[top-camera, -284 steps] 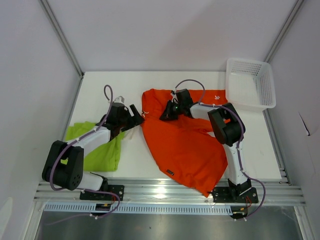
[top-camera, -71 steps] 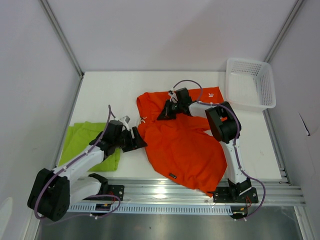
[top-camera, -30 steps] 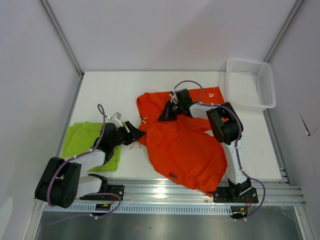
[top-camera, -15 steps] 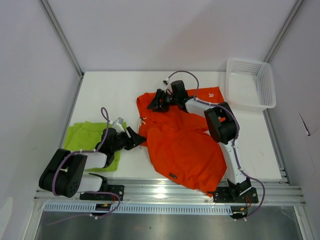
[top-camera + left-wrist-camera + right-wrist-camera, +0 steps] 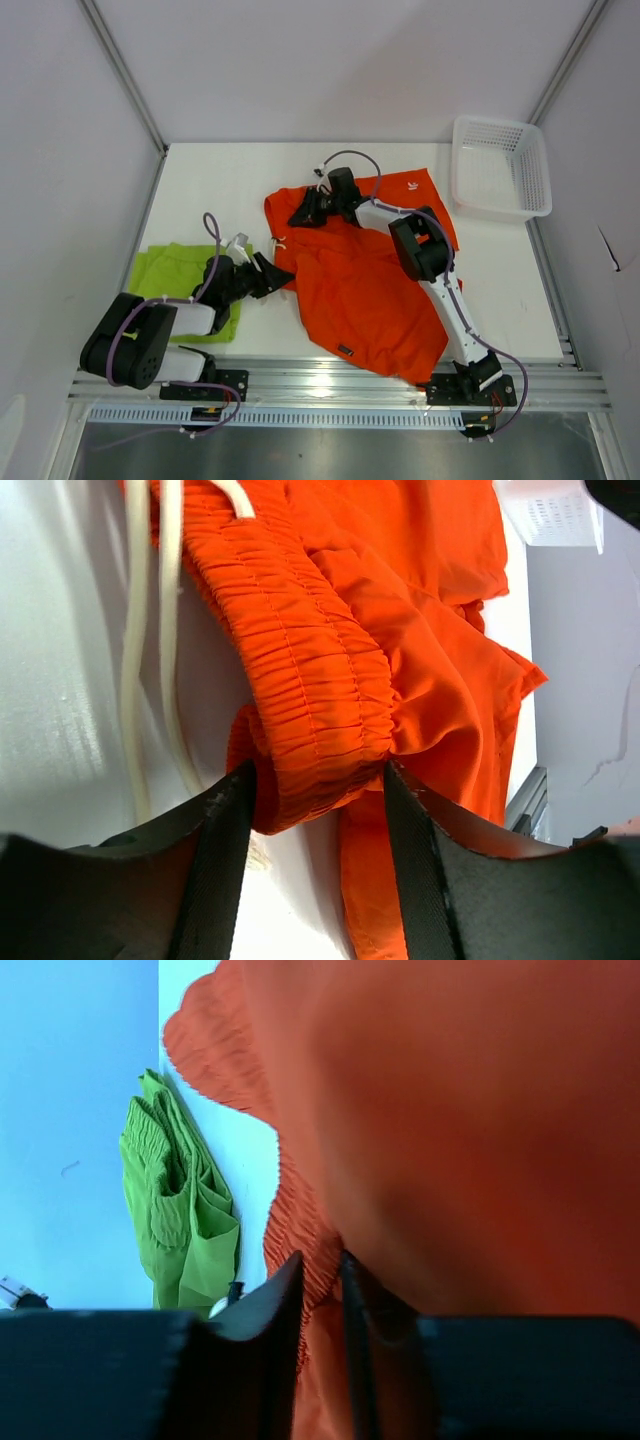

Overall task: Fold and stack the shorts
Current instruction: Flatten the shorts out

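Observation:
The orange-red shorts (image 5: pixel 370 290) lie spread and creased in the middle of the table, with the white logo (image 5: pixel 412 183) at their far edge. The lime green shorts (image 5: pixel 175 285) lie folded at the left, and show in the right wrist view (image 5: pixel 175 1200) too. My left gripper (image 5: pixel 275 275) is open at the orange shorts' left edge; its fingers (image 5: pixel 210 870) straddle the gathered waistband (image 5: pixel 310 680), beside the white drawstrings (image 5: pixel 135 630). My right gripper (image 5: pixel 300 212) is shut on orange fabric at the far left part of the shorts (image 5: pixel 320 1260).
A white mesh basket (image 5: pixel 500 165) stands at the back right corner. Grey walls enclose the table on three sides. The metal rail (image 5: pixel 330 380) with both arm bases runs along the near edge; the orange shorts' lower hem reaches almost to it.
My right gripper has moved left with orange fabric in it, dragging the shorts' far part leftward. My left gripper came down from the shorts' upper edge to the waistband and is still moving.

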`<state>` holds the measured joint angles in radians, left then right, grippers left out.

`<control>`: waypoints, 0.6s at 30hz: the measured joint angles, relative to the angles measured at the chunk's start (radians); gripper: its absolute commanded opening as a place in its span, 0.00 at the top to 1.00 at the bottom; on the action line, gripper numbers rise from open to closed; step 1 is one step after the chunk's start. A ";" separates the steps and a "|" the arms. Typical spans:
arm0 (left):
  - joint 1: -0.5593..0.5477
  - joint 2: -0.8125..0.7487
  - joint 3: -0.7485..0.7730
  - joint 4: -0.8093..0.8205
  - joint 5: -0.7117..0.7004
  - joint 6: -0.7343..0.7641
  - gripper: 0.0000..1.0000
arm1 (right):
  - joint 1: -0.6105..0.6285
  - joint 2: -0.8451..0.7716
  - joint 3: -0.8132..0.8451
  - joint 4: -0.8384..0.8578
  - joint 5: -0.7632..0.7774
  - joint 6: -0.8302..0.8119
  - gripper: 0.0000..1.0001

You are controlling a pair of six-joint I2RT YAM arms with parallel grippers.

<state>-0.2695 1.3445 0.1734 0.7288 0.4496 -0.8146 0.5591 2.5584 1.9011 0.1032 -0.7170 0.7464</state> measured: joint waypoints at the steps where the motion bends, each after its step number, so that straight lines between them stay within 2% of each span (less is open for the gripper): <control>1: -0.003 0.002 0.000 0.004 0.000 -0.001 0.46 | 0.002 0.005 0.003 0.000 0.003 0.008 0.80; 11: -0.092 -0.050 0.008 -0.016 0.007 -0.016 0.48 | 0.013 0.018 0.047 -0.072 0.084 0.006 0.98; 18: -0.155 -0.196 0.010 -0.105 0.004 -0.041 0.47 | 0.022 0.011 0.047 -0.085 0.128 0.011 1.00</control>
<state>-0.4248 1.1481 0.1833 0.6243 0.4538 -0.8558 0.5812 2.5690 1.9476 0.0177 -0.5892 0.7570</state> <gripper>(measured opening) 0.532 0.002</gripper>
